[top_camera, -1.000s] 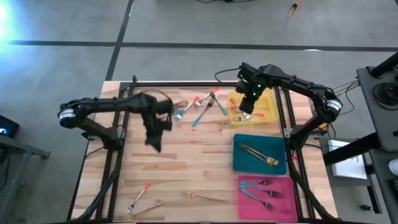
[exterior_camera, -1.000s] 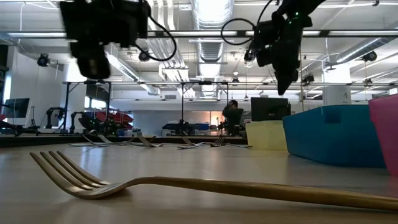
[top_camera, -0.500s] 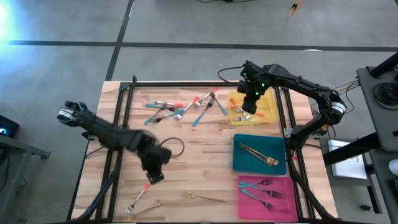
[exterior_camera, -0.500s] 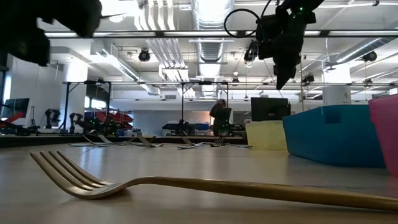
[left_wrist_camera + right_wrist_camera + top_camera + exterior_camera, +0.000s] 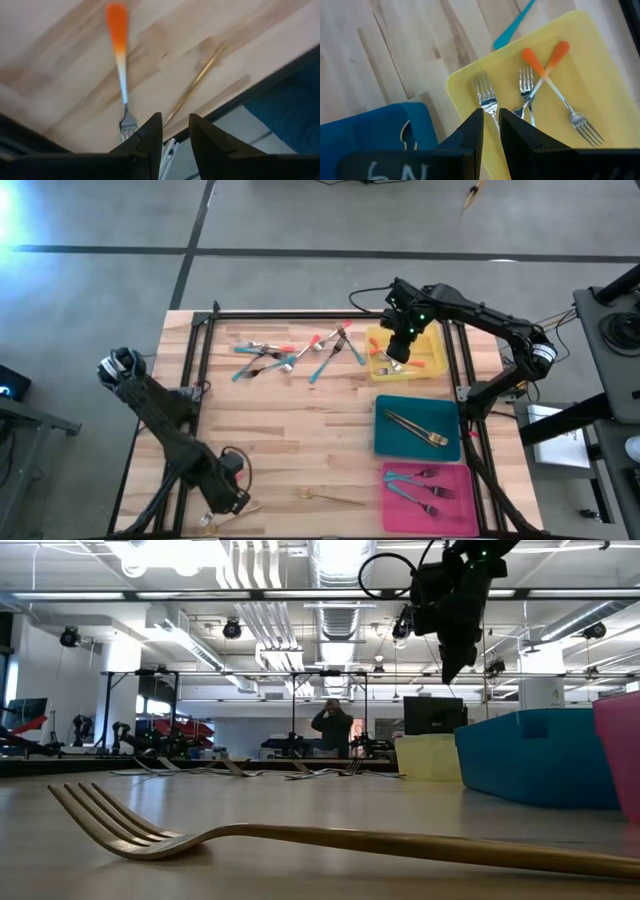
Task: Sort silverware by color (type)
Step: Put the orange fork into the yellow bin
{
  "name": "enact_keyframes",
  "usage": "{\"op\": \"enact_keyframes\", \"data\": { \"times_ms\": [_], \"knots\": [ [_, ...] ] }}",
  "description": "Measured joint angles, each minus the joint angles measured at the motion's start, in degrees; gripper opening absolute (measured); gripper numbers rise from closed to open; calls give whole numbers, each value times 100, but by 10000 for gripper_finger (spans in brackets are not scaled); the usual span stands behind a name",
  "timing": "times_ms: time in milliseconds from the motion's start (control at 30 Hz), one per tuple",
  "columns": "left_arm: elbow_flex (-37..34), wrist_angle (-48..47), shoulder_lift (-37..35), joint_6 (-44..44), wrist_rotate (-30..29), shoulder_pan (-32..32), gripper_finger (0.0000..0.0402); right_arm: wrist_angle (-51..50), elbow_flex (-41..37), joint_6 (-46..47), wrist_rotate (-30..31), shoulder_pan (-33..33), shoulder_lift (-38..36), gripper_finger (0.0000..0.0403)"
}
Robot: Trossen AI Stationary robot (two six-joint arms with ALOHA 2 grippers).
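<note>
My left gripper (image 5: 228, 502) (image 5: 175, 120) hangs open over the table's near left corner, fingers pointing down. Just beyond its tips lie an orange-handled fork (image 5: 120, 60) and a slim gold utensil (image 5: 196, 80), both flat on the wood. My right gripper (image 5: 398, 352) (image 5: 491, 112) hovers above the yellow tray (image 5: 432, 345), nearly shut and empty. Two orange-handled forks (image 5: 545, 70) lie crossed in that tray. A gold fork (image 5: 330, 497) (image 5: 300, 835) lies near the front edge. My right gripper holds nothing between its two fingers; a silver fork lies below them in the tray. The fingers hide the handle. They slant down from above, clear of the fork. Its tines lie in the yellow tray.
A loose pile of orange- and teal-handled silverware (image 5: 300, 352) lies at the far middle. The teal tray (image 5: 390, 442) holds gold utensils and the pink tray (image 5: 400, 510) holds teal-handled forks, both at the right. Black frame rails (image 5: 195, 380) run along both sides.
My left gripper has swept from the far left part of the table down to the near left corner, sinking a little and rolling about its own axis, and has left the low view. My right gripper has stayed above the yellow tray.
</note>
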Motion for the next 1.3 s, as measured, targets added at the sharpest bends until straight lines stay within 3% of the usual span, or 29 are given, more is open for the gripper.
{"op": "enact_keyframes", "data": {
  "times_ms": [167, 567, 733, 900, 1300],
  "knots": [
    [0, 246, 376, -425, -2, -321, 80, 0, 0, 251, 0, 103, 0, 54],
    [0, 457, 1509, -339, -177, -484, 80, -4, 0, 953, 2, 423, 0, 54],
    [61, 466, 1545, -336, -311, -489, 80, -13, 0, 1184, 5, 612, 0, 54],
    [243, 342, 1411, -152, -867, -499, 80, -4, 0, 1228, 5, 746, 0, 54],
    [291, -81, 1481, -358, -725, -508, 80, 7, 0, 1233, 15, 783, 0, 54]
  ]
}}
